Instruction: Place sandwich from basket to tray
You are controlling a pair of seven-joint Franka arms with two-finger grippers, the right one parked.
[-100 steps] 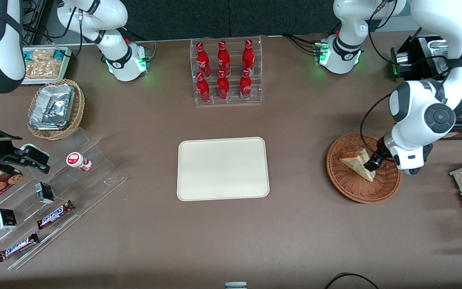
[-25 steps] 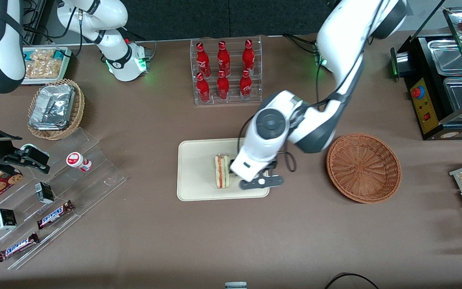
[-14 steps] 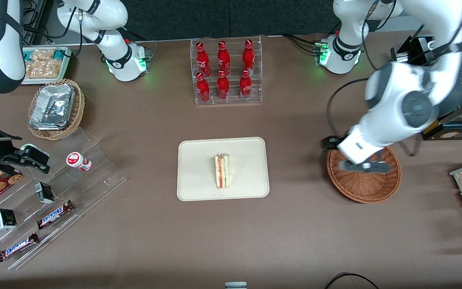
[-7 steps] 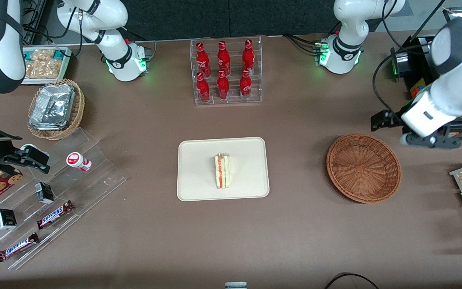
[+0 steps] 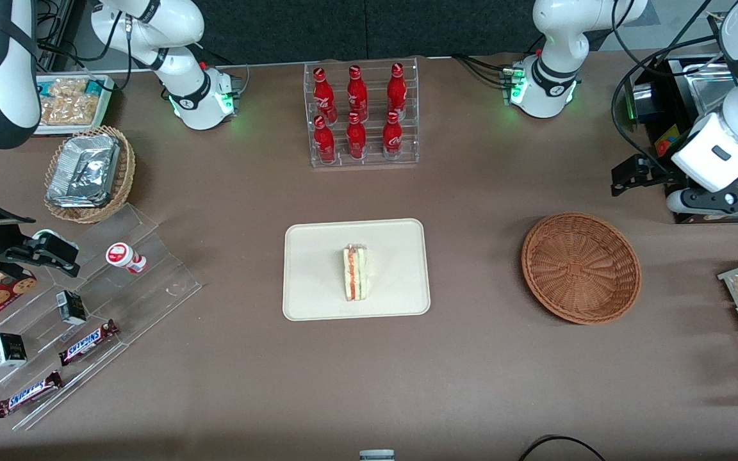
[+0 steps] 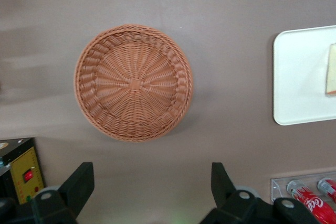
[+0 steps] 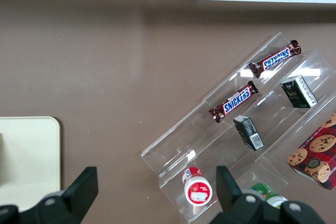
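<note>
One sandwich (image 5: 356,273) rests on the tray (image 5: 318,301), basket (image 5: 580,267) emptied; the tool (image 6: 149,188), spread and unloaded, hangs high above the tabletop.

Sandwich (image 5: 356,273) upright on tray (image 5: 318,256)

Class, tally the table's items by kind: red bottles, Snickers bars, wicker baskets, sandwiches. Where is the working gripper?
Red bottles: 6
Snickers bars: 2
Wicker baskets: 2, the basket and the foil-pack basket
The sandwich, on the tray: 1
Total: 11
The gripper, open, hangs above the basket.
</note>
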